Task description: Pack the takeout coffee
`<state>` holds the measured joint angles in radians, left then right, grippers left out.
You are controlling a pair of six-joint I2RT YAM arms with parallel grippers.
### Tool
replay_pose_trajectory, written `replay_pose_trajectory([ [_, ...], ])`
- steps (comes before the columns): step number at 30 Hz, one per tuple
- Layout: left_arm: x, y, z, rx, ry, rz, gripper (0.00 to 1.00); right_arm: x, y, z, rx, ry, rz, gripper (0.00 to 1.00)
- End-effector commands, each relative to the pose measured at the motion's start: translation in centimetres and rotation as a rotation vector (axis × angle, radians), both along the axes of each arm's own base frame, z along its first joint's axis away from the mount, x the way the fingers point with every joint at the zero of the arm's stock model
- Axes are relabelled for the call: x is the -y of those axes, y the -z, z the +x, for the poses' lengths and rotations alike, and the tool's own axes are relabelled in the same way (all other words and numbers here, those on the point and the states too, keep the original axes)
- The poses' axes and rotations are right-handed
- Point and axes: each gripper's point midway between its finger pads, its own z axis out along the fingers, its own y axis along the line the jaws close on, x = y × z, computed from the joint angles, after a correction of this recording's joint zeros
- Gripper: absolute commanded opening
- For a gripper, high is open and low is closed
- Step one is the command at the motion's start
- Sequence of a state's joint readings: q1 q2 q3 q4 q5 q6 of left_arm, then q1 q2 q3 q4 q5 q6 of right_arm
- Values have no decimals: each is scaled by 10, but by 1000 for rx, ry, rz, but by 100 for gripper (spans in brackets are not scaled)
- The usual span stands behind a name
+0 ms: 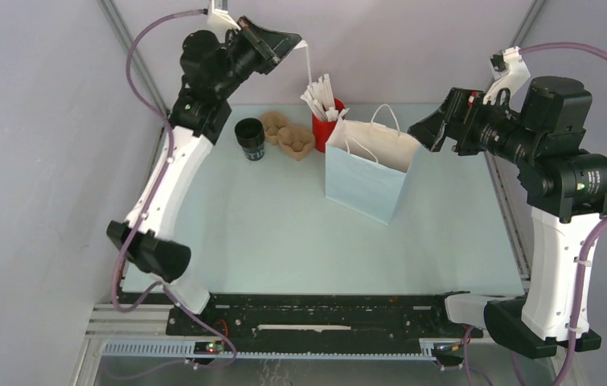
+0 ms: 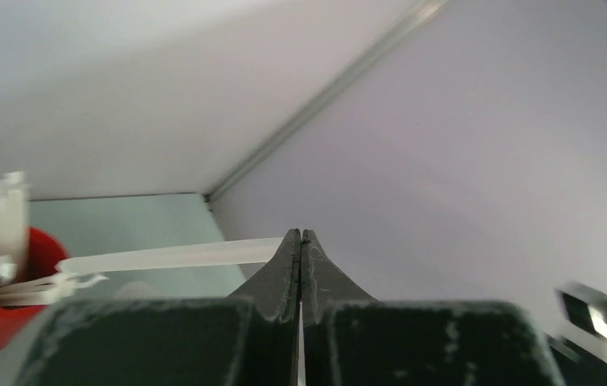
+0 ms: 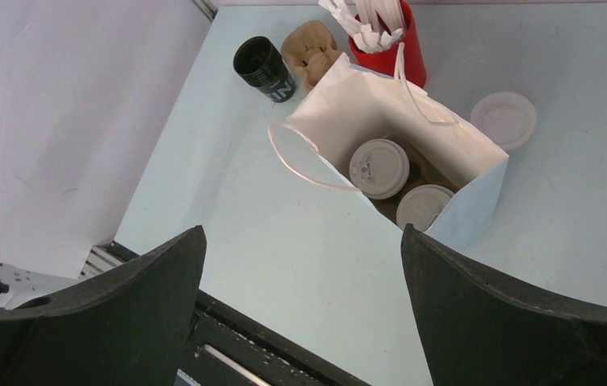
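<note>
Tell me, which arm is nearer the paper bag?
Right arm. Its open jaws hover beside the paper bag; the left arm is raised behind it, pinching a white strip.

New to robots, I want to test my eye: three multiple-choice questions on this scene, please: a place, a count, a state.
1. Where is the lidless black cup? A on the floor; B on the table beside the cardboard carrier; C on a shelf.
2. How many lidded cups sit in the bag? A none; B two; C five.
3. The left gripper is: A wide open; B holding a cup; C shut on a white strip.
Answers: B, it stands by the carrier; B, two white lids show inside; C, its jaws pinch the strip.
</note>
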<state>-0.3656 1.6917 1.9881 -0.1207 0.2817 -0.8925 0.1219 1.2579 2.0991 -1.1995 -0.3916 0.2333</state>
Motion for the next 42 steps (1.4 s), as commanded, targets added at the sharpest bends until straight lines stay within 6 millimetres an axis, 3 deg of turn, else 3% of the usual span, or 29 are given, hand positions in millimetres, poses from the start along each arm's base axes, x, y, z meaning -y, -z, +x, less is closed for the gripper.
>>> replay_pose_trajectory([
  [1,23,-51,-87,98,175,-36,0,-4,-17,-7,54,-15,39,100],
  [11,107,-12,-119,-19,380,-34,0,-2,-21,-22,81,-12,41,100],
  [20,157,41,-120,-128,467,17,0,2,-17,-35,94,-2,6,100],
  [28,173,77,-111,-93,418,77,0,2,-16,-40,106,-6,-13,100],
  [35,181,90,-80,-44,371,80,0,9,-14,-45,113,21,-30,100],
  [42,174,118,-47,-25,308,144,0,13,-15,-50,129,31,-50,100],
])
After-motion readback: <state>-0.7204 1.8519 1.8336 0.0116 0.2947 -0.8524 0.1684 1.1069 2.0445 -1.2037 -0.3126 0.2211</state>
